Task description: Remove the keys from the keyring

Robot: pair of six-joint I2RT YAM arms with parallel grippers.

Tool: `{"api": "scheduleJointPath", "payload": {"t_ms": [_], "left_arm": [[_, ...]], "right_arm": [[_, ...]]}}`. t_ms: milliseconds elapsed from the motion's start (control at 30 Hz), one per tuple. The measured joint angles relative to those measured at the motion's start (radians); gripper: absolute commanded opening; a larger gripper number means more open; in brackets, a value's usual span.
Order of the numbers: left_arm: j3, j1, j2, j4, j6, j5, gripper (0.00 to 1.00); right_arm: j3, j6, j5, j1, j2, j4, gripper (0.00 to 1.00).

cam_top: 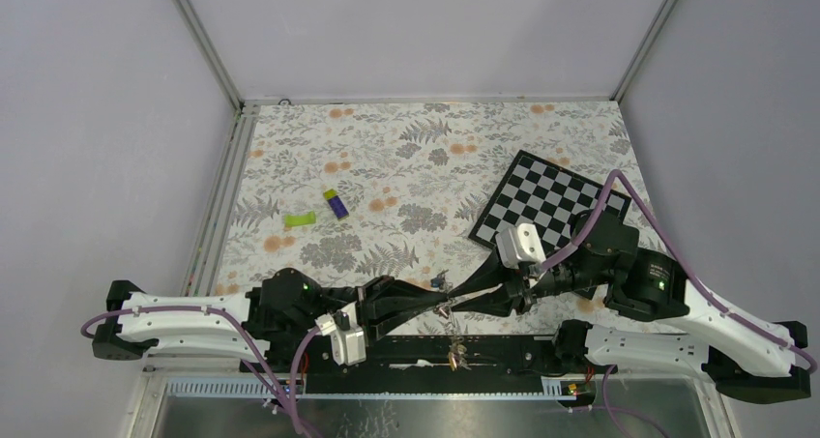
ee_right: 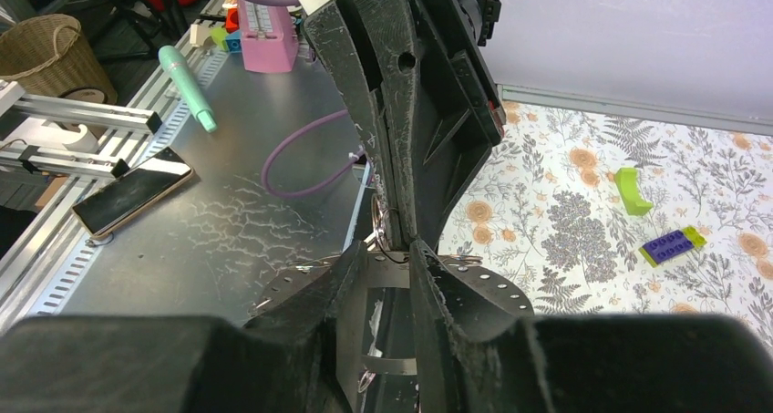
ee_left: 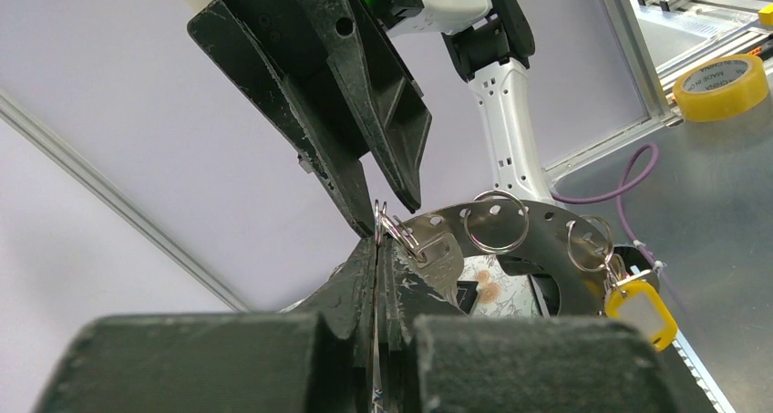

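- The left gripper [ee_left: 376, 249] is clamped fully shut on the rim of the keyring [ee_left: 545, 223], above the table's [cam_top: 387, 158] near edge.
- The right gripper [ee_right: 389, 253] stands partly open, its 2 fingers straddling that rim.
- 1 yellow-tagged key [ee_left: 641, 311] hangs from the keyring.

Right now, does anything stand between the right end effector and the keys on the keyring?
Nothing visible does. The right end effector flanks a split ring on the keyring, beside the left end effector, which clamps the keyring.

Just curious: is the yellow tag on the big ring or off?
On: yellow tag hangs by a small loop from the keyring.
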Motion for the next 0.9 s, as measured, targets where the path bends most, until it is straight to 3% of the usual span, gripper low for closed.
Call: {"api": "scheduleJointPath", "payload": {"t_ms": [400, 500, 633, 900], "left_arm": [[0.0, 0.0, 0.006, 0.008, -0.009, 0.0, 0.0], [0.0, 0.0, 0.006, 0.011, -0.014, -0.006, 0.0], [0.0, 0.0, 0.006, 0.027, -0.023, -0.014, 0.0], [0.0, 0.003, 0.012, 0.059, -0.043, -0.044, 0.0]], "right_arm": [[-0.008, 0.003, 0.014, 0.0, -0.001, 0.011, 0.23], [-0.008, 0.003, 0.023, 0.0, -0.001, 0.013, 0.3], [-0.01, -0.003, 0.038, 0.0, -0.003, 0.025, 0.31], [-0.037, -0.017, 0.074, 0.0, -0.024, 0.084, 0.12]]}}
